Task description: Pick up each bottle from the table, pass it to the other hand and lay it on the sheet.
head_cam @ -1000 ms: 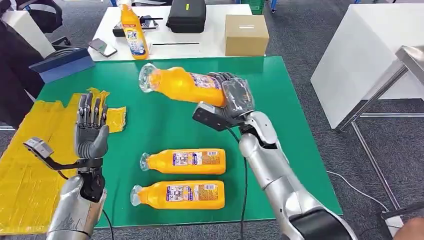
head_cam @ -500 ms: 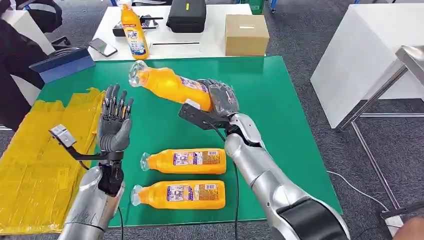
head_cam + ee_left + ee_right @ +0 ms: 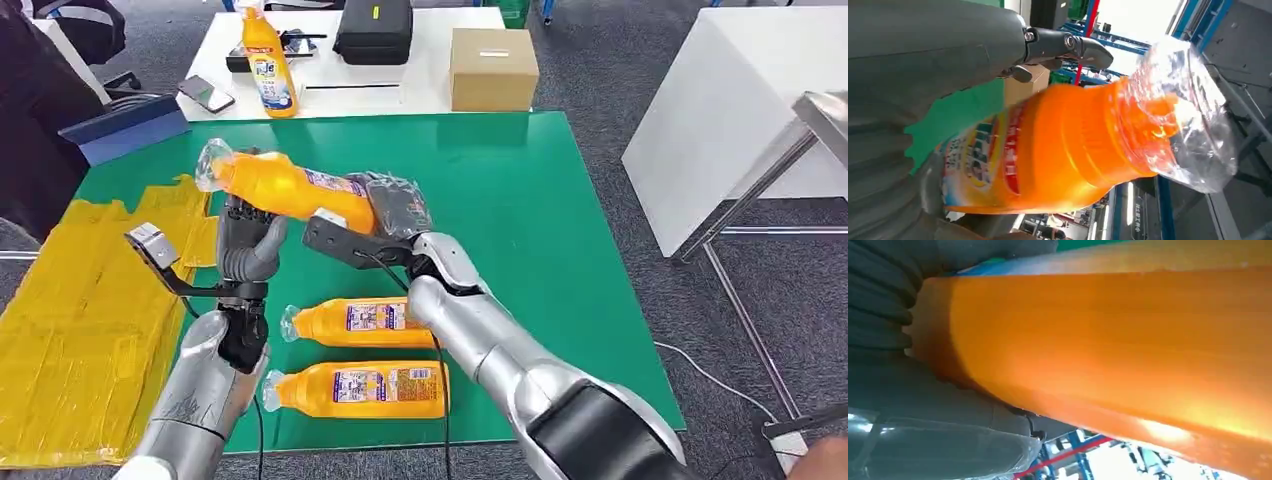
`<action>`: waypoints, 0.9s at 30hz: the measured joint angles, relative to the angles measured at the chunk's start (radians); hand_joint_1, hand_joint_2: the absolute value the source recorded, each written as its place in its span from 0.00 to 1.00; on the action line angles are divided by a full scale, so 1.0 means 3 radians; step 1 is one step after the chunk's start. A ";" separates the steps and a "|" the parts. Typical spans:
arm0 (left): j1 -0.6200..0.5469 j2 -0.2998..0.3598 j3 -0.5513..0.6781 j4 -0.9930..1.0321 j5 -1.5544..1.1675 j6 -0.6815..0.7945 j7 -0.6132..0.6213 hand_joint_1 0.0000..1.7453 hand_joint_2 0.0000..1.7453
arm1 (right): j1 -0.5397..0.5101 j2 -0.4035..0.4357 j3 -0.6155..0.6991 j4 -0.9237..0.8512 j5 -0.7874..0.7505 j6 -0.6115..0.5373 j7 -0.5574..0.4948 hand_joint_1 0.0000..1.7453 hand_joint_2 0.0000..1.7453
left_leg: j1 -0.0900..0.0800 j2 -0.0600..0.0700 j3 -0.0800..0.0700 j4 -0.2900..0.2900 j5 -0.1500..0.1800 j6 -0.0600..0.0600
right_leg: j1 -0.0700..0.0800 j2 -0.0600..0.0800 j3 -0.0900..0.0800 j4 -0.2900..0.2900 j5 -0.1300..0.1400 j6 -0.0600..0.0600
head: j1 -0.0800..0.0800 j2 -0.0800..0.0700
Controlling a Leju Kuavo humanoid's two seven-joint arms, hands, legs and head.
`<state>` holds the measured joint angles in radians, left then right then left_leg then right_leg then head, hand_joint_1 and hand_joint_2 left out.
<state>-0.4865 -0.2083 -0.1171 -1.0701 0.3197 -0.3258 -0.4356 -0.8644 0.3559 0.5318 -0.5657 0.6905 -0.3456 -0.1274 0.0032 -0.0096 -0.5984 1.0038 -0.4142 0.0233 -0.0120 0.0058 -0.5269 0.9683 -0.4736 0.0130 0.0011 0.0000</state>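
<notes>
Head view first: held orange bottle up in the air over the green mat, lying almost flat, clear cap end pointing left and a bit far. Gripped at its bottom end by the right hand, fingers wrapped tight around it. Left hand right under the neck end, fingers up behind the bottle and touching it; cannot tell if closed on it yet. Seen up close from the left wrist, thick thumb over the orange bottle and one dark finger reaching past it, not curled round. Two more orange bottles flat on the mat, near side, caps to the left: one just behind the other. Yellow sheet on the left, partly off the mat. Far away on a white table: standing orange bottle, black case, cardboard box, phone.
</notes>
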 measured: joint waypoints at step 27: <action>0.0123 0.0004 0.0056 -0.0008 0.0052 0.0097 0.0003 1.00 1.00 | -0.0265 -0.0015 0.1901 -0.0094 -0.1226 0.0011 0.0575 1.00 1.00 | -0.0001 0.0002 -0.0003 0.0000 0.0000 0.0000 | 0.0000 0.0000 0.0004 0.0001 0.0000 0.0000 | 0.0000 0.0000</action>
<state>-0.4496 -0.2071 -0.1003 -1.0723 0.3353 -0.2968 -0.4349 -0.9439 0.3513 1.1021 -0.5940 0.3227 -0.3422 0.0450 0.0030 -0.0091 -0.5992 1.0038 -0.4141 0.0233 -0.0121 0.0059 -0.5257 0.9685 -0.4736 0.0130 0.0011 0.0000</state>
